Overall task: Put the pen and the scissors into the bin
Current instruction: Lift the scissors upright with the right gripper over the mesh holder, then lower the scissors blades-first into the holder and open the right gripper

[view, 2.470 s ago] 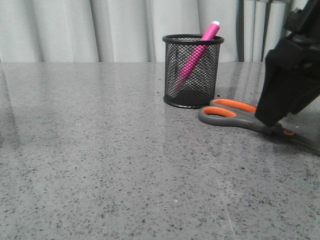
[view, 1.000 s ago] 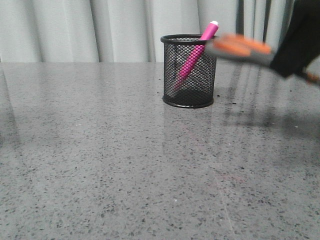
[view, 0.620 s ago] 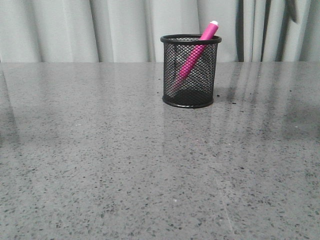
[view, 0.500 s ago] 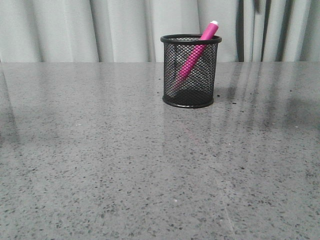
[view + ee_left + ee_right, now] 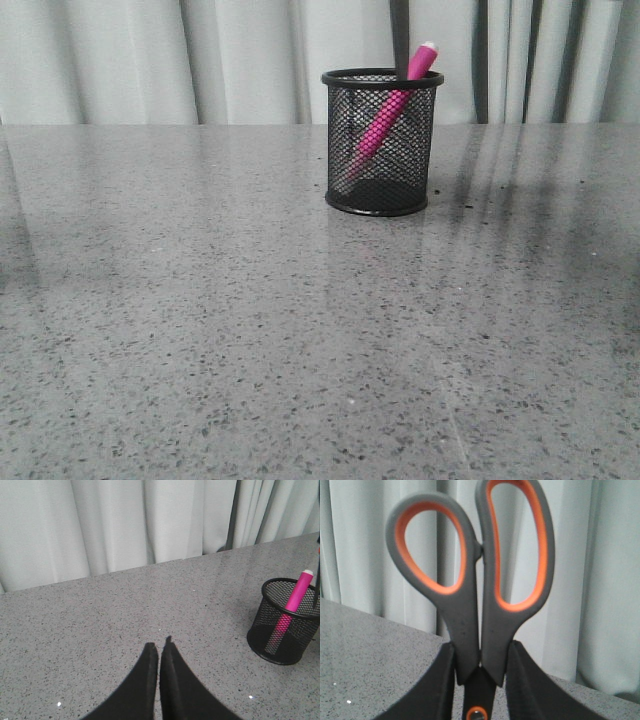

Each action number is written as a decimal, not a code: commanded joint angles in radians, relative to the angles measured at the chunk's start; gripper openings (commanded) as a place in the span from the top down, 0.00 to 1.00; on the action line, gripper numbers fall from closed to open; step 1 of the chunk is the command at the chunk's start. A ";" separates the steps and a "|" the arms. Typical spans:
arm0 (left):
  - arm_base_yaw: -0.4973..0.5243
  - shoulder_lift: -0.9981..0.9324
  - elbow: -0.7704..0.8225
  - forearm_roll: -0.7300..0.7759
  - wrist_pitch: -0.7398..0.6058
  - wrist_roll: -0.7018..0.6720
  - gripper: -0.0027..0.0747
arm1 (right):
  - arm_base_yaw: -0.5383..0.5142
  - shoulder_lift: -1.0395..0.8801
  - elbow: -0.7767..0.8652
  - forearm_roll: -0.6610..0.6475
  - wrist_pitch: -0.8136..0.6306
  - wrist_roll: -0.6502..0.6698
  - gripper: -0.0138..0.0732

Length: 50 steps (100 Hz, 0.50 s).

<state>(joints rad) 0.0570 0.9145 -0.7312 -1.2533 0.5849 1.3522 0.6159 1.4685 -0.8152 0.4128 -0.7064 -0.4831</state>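
Black mesh, the bin [image 5: 381, 140] stands on the grey table [image 5: 200, 300] in the front view, the pen [image 5: 392, 105] leaning inside it. Left wrist view: the left gripper [image 5: 159, 652] is pressed together, empty, well apart from the bin. Right wrist view: the right gripper [image 5: 479, 672] clamps the scissors [image 5: 475, 580], handles up.

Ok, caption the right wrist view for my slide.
Right gripper clamps the scissors near the pivot, handles upright against the curtain.
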 commanded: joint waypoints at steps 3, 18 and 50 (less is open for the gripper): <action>0.004 -0.011 -0.024 -0.053 -0.013 -0.005 0.99 | -0.002 0.009 -0.036 -0.018 -0.111 0.006 0.92; 0.004 -0.011 -0.024 -0.053 -0.013 -0.005 0.99 | -0.002 0.066 -0.036 -0.018 -0.116 0.006 0.92; 0.004 -0.011 -0.024 -0.053 -0.013 -0.005 0.99 | -0.002 0.087 0.021 -0.018 -0.142 0.006 0.92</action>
<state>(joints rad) 0.0570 0.9145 -0.7312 -1.2539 0.5834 1.3522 0.6159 1.5917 -0.7860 0.4144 -0.7489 -0.4763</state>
